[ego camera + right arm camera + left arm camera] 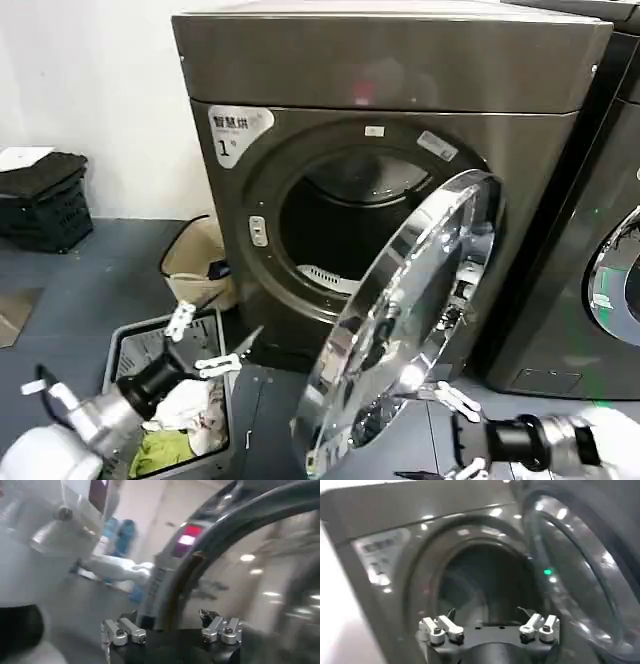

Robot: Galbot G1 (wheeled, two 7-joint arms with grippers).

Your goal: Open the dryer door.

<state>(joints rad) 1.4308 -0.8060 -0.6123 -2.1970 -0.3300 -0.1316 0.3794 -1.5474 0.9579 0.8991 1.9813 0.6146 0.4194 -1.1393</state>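
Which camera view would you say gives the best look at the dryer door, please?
The head view: the dryer door shows nearly whole, swung open on its right-hand hinge, chrome rim at a slant. The left wrist view catches its tinted glass beside the drum opening; the right wrist view shows a close arc of rim.

chrome-rimmed round dryer door (pixel 405 320), swung wide open, hinged rightward

My left arm low at lower left of head view, forearm angled up and inward. Left gripper (pixel 210 340) (pixel 489 629) open, white fingers (pixel 180 320) spread, holding nothing. My right arm enters from lower right corner, reaching leftward. Right gripper (pixel 455 432) (pixel 171 630) open too, fingers (pixel 448 397) apart, nothing between them.
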